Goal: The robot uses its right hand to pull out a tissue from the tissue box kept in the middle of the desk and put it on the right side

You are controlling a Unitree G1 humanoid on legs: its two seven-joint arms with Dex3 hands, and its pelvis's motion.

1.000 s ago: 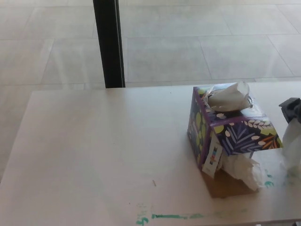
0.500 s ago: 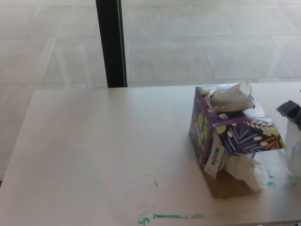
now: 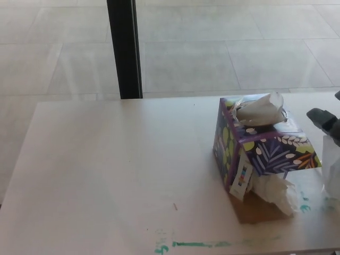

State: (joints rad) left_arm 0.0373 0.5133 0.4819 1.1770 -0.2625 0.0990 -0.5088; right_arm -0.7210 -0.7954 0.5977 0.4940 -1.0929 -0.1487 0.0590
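- I see a pale desk (image 3: pixel 117 175) with green marks (image 3: pixel 194 244) near its front edge; beyond it lie a tiled floor (image 3: pixel 223 48) and a black post (image 3: pixel 125 48).
- The tissue box (image 3: pixel 260 149), purple with a leaf print, sits right of the desk's centre; its near side looks torn open.
- A white tissue (image 3: pixel 260 110) stands crumpled out of the top slot.
- More crumpled tissue (image 3: pixel 276 192) spills from the torn side onto the desk, over a brown patch (image 3: pixel 255 210).
- My right hand (image 3: pixel 325 121) shows at the right edge, just beside the box; I cannot tell how its fingers are set.
- A white sheet (image 3: pixel 332 170) hangs below it; I cannot tell whether the hand holds it.
- My left hand does not show.
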